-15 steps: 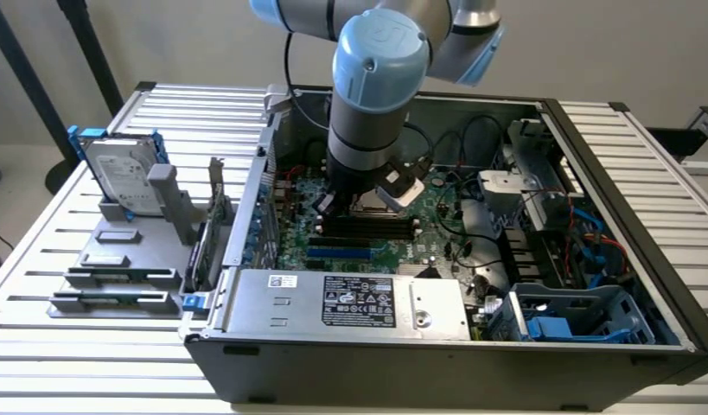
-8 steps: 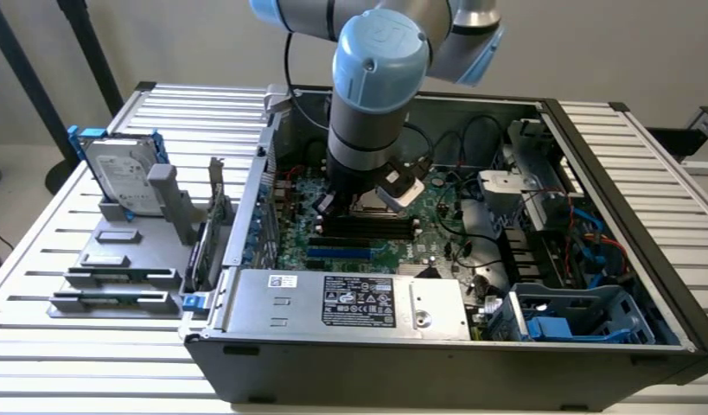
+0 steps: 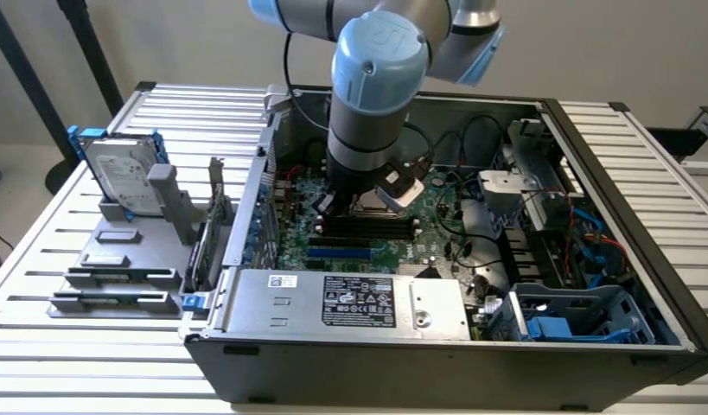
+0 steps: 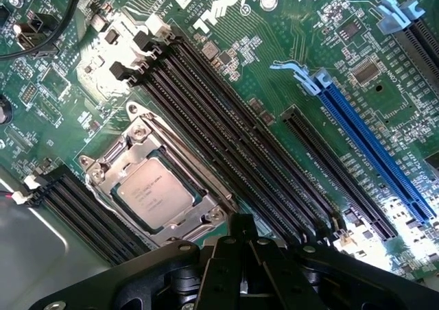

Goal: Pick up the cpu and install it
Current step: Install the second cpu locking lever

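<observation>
The arm (image 3: 371,104) reaches down into the open computer case (image 3: 446,346), which lies on its side on the slatted metal surface (image 3: 54,259). Its lower end sits over the middle of the green motherboard (image 3: 294,246), just above the processor socket area.

In the wrist view the cpu (image 4: 153,194) lies flat inside the metal socket frame (image 4: 103,169), its silvery top with printed text facing up. The socket frame borders it all round, and nothing grips or touches the chip. The socket stands just beside a bank of 4 long black memory slots (image 4: 226,125) that run diagonally across the board, with another set of black slots (image 4: 68,200) on the socket's other side.

The pincer (image 4: 240,221) is closed and holds nothing; its black fingers meet at a point just beside the edge of the socket frame, close to the nearest memory slot, and the black body of the tool spreads out behind them.

Beyond the memory slots lie a long black expansion slot (image 4: 336,176) and a long blue expansion slot (image 4: 374,149) with a pale blue latch at its end. White lettering is printed on the board near the slots' far ends.

In the exterior view a silver power supply (image 3: 342,303) with a label occupies the near edge of the case, and a blue plastic drive cage (image 3: 584,316) fills the near corner toward the exterior view's right. On the surface toward the exterior view's left, a grey holder (image 3: 118,259) carries a hard drive (image 3: 118,177) standing upright in a blue frame.
</observation>
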`<state>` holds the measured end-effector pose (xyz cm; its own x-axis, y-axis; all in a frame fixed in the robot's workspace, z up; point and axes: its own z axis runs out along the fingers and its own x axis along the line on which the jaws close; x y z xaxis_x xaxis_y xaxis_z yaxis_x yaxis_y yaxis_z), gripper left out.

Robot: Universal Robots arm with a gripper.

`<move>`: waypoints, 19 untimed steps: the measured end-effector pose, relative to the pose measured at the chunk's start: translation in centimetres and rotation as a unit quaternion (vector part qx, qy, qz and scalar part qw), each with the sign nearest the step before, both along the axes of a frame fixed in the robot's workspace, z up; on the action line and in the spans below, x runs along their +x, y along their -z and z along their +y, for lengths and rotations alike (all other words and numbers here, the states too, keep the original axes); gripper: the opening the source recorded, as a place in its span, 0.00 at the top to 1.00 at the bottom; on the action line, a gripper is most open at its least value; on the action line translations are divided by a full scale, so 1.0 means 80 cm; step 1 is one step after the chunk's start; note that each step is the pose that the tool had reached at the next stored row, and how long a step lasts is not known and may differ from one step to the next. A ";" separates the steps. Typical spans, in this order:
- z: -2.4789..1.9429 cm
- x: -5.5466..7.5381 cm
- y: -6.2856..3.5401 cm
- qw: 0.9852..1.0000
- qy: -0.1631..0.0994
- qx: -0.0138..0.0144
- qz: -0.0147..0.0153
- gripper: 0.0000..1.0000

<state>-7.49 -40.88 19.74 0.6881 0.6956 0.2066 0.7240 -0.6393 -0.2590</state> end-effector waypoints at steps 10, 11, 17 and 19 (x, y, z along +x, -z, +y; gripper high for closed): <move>0.0000 -0.001 0.000 1.000 0.000 0.001 0.000 0.89; -0.0001 -0.001 -0.001 1.000 0.000 0.001 0.000 0.89; 0.0000 0.002 -0.012 1.000 0.000 0.001 0.002 0.89; 0.0000 0.004 -0.017 1.000 0.000 0.001 0.002 0.89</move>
